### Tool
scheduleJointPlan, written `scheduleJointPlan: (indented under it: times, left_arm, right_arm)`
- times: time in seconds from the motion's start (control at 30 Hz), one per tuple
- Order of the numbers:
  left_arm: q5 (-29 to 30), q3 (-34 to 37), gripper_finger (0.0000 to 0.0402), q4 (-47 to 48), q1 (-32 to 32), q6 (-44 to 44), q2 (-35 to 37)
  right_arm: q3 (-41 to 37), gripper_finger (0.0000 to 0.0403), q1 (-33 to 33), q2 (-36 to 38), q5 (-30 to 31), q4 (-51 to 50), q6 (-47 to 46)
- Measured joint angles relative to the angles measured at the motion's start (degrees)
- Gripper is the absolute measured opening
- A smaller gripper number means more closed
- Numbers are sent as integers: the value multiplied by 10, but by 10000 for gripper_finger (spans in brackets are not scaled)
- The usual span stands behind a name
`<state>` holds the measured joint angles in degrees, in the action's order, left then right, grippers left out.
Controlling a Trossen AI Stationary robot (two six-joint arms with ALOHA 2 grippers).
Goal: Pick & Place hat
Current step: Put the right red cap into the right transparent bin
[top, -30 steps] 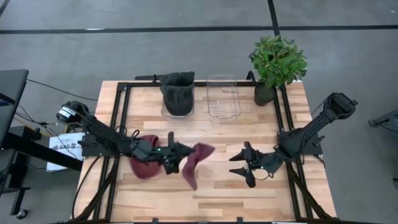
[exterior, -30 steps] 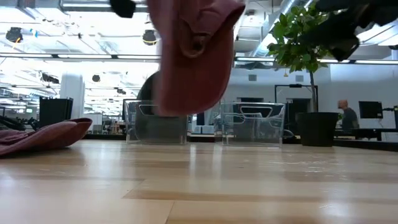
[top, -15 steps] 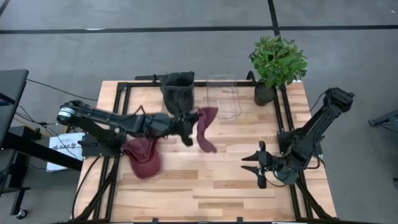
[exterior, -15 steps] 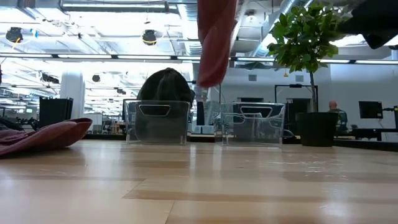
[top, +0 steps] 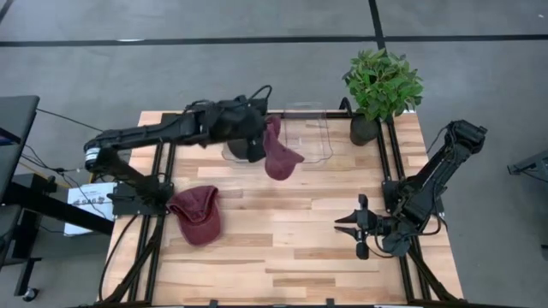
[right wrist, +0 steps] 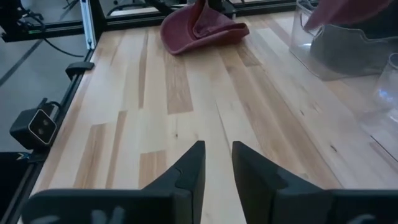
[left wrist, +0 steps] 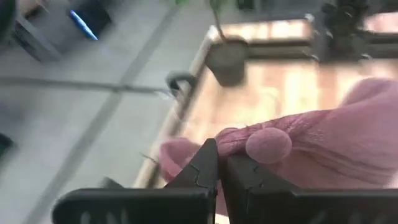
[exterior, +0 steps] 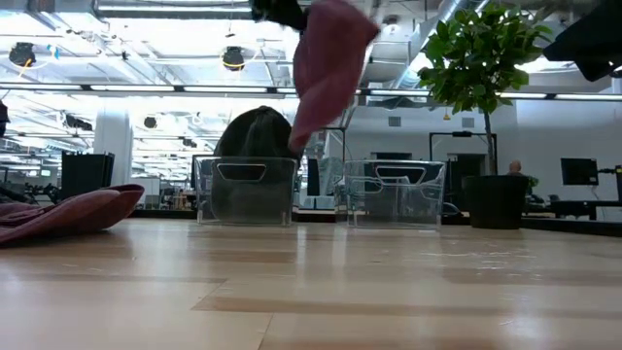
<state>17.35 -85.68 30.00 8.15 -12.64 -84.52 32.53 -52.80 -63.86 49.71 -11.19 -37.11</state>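
Floor: grey carpet (top: 257, 68) crossed by dark seam lines.
Counter: pale wooden planks (top: 282, 248) edged by a black metal frame.
Plant: leafy green potted plant (top: 381, 85) at the counter's far right corner.
Room behind: large open hall with white ceiling beams, exposed ducts and bright ceiling lights (exterior: 146, 58).
Furniture: dark monitors (exterior: 86, 173) and desks along the far side.
People: one person (exterior: 514, 169) stands far off, small.
Beside the counter: black cables and a white printed sheet (top: 90, 198) on the left.
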Motion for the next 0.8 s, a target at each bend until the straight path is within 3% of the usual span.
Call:
scheduleJointPlan:
  times: [0.1,0.4,0.6,0.8]
  left_arm:
    - [-60,-32,7,36,28,44,-31]
    - [-143,-161,7,49,38,61,-113]
    - [-146,-234,7,51,61,73,-164]
    - [-149,-264,7,50,109,89,-209]
  right_arm:
    - [0,70,0,0,0,-6,0]
    - [0,70,0,-2,-1,-12,0]
    - [0,70,0,-2,-1,-17,0]
    - [0,70,0,-3,-1,-18,1]
